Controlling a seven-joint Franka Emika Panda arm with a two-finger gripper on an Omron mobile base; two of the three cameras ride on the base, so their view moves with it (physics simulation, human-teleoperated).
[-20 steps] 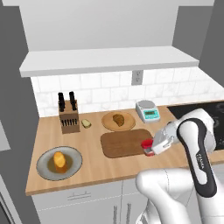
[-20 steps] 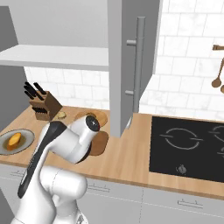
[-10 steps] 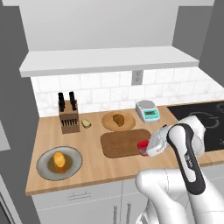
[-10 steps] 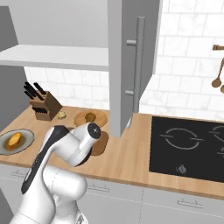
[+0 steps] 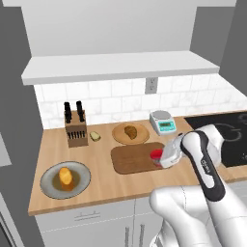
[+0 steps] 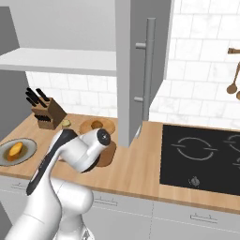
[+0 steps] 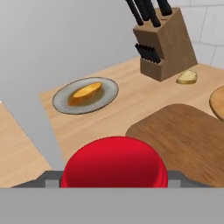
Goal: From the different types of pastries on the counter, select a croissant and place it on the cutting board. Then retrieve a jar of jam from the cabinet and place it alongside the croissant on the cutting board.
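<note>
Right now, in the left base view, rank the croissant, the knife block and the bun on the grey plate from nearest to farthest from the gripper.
Measured from the gripper, shut on the jar of jam at the cutting board's right end:
1. The croissant, behind the board on the round wooden plate.
2. The knife block, far left by the wall.
3. The bun, front left on the grey plate.

Glossy white arm (image 5: 202,159), dark joints

A wooden knife block (image 5: 76,131) with black handles stands at the back left, against the white tile wall. A small white kitchen scale (image 5: 163,122) with a teal panel sits beside the black induction hob (image 6: 201,157). A grey wall outlet (image 5: 151,85) is set in the tiles above. Brown wooden utensils (image 6: 233,79) hang on the far right wall.
</note>
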